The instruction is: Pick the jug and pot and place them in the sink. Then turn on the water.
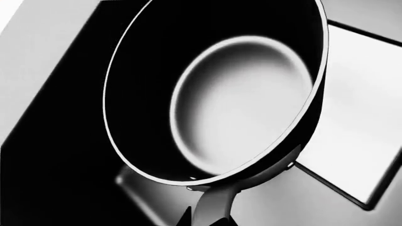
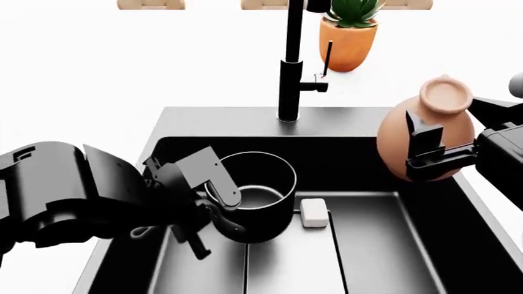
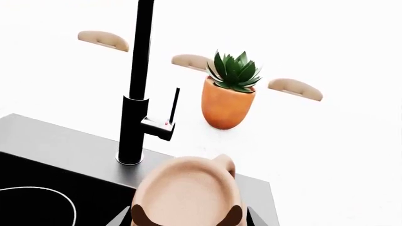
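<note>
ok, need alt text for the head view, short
Over a black sink, the left gripper holds a black pot by its handle inside the basin, while the right gripper holds a terracotta jug above the sink's right rim. Behind stand a tall black tap, with no water running, and an orange planter.

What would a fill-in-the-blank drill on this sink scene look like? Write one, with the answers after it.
1. The left pincer holds the pot by its ____.
2. The right pincer holds the ____ above the sink's right edge.
3. Behind the tap stands an orange planter with a ____ plant.
4. From the tap, ____ water runs.

Answers: handle; jug; green; no
</note>
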Tool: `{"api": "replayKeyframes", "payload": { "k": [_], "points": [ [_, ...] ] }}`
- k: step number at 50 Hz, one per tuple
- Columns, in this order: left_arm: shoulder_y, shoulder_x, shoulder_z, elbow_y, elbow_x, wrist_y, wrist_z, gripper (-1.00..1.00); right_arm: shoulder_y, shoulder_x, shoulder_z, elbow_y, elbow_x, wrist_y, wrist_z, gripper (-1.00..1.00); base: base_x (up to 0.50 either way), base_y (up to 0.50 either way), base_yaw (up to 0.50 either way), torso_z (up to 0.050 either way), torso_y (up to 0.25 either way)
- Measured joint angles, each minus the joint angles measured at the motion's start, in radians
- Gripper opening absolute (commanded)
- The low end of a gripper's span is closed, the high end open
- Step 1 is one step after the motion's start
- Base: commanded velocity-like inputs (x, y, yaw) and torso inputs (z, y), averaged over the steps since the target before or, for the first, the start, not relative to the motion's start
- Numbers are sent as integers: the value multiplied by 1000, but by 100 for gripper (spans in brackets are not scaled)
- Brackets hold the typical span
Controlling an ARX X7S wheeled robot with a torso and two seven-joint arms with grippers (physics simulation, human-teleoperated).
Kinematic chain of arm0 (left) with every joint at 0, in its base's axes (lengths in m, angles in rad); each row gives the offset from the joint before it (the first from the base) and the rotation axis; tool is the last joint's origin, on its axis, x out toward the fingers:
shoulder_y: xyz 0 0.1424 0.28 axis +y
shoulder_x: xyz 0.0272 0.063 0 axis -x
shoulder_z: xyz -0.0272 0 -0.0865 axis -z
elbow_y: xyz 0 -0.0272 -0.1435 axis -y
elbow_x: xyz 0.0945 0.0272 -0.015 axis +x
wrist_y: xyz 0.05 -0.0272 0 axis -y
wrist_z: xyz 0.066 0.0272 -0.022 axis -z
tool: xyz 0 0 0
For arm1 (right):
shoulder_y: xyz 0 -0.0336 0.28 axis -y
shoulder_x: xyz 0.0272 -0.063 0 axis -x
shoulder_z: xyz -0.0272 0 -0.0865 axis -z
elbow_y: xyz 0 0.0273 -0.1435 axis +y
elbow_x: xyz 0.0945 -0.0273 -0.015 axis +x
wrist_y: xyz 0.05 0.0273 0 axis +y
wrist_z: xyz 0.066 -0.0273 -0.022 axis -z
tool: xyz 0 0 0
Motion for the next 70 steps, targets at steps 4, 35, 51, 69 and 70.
{"api": "replayKeyframes", "payload": {
  "k": [4,35,51,69,70],
  "points": [
    [9,4,5,-5,6,7,4,-100,2,0,-2,0,1,1,2,-100,0,0,0,0,3],
    [76,23,46,-40,55,57,34,-100,27,-6,-27,12,1,8,9,-100,0,0,0,1,3],
    [99,29,68,-55,78,71,48,-100,32,-10,-38,17,-4,7,8,-100,0,0,0,1,3],
    [115,38,86,-69,94,75,59,-100,23,-9,-41,18,-9,-1,5,-100,0,0,0,1,2],
    [116,39,87,-70,95,75,59,-100,22,-8,-41,17,-10,-2,5,-100,0,0,0,0,0]
  ]
}}
